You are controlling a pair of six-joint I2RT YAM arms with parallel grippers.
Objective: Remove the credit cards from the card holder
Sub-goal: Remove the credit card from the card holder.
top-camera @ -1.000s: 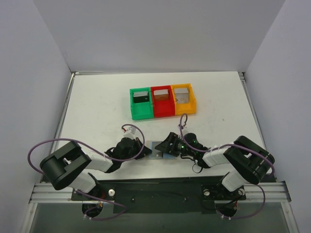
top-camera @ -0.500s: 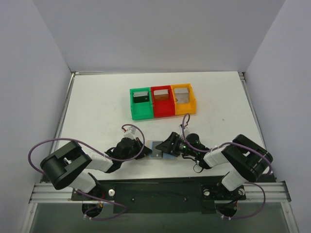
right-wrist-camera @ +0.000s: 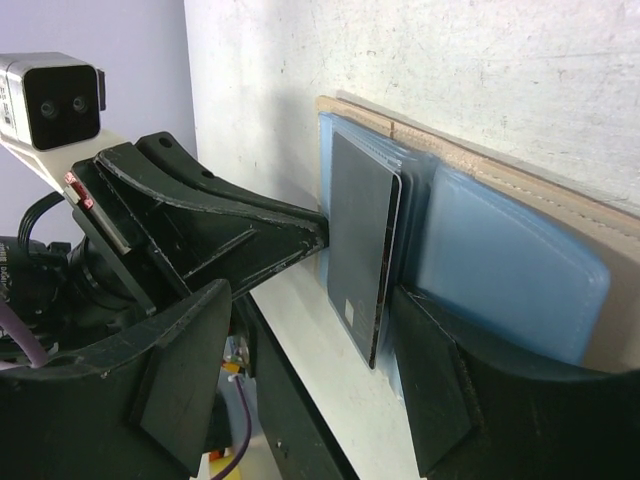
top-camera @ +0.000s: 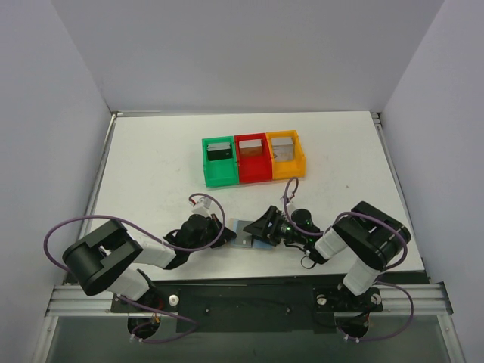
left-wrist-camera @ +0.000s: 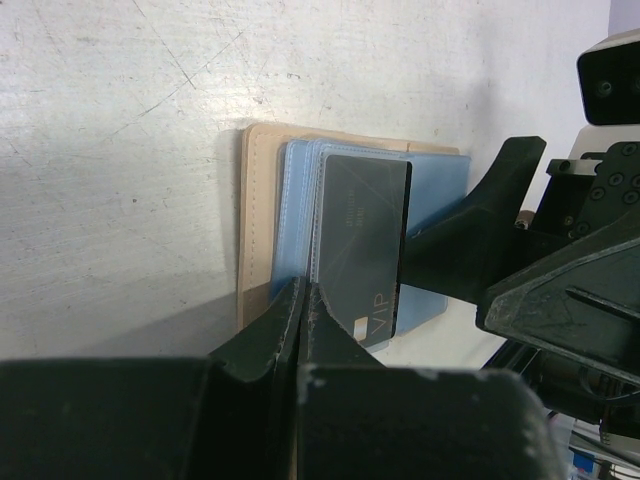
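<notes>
Left hand (left-wrist-camera: 303,300) pressed together, tips on the card holder's (left-wrist-camera: 258,220) near edge; pinning or nipping it, couldn't tell. Right hand (right-wrist-camera: 312,300) spread, fingers (right-wrist-camera: 190,360) either side of the dark card (left-wrist-camera: 362,240), which stuck partway out of a blue pocket (left-wrist-camera: 440,180). Holder lay open on the table (top-camera: 151,174), at 6 o'clock from the bins (top-camera: 253,175). Looked like the extraction step; next called for closing on the card, then pulling toward 3 o'clock. Top view showed the card, though small; wrist views missed the bins.
</notes>
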